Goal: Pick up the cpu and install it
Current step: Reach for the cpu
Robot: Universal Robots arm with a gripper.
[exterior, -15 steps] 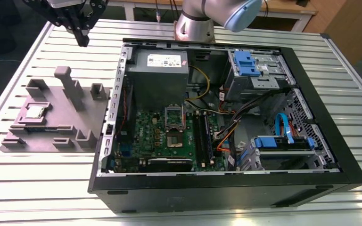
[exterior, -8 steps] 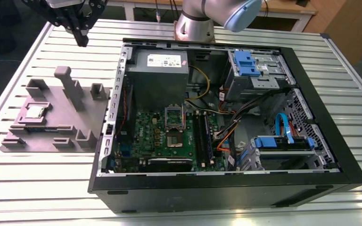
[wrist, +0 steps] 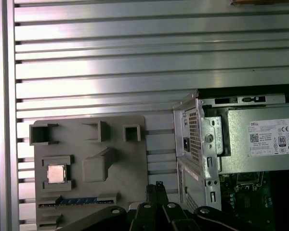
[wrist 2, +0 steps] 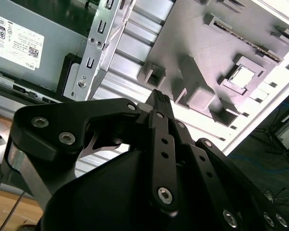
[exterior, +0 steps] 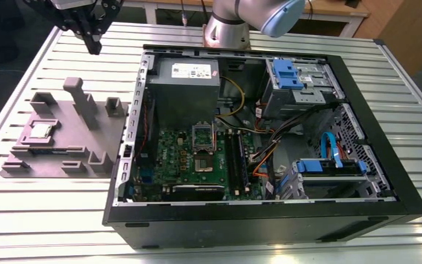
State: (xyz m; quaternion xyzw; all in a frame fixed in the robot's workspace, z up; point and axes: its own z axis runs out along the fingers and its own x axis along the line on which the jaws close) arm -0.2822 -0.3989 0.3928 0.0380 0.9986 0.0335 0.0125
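We are seeing the gripper (exterior: 94,49) hanging above the slatted table (exterior: 35,220), its fingers pressed together on nothing (in the second wrist view they are meeting in one narrow tip). The cpu (exterior: 42,130) is sitting in a square recess of the grey-mauve block (exterior: 86,143), well apart from the gripper, at the exterior view's left of the open computer case (exterior: 270,225).
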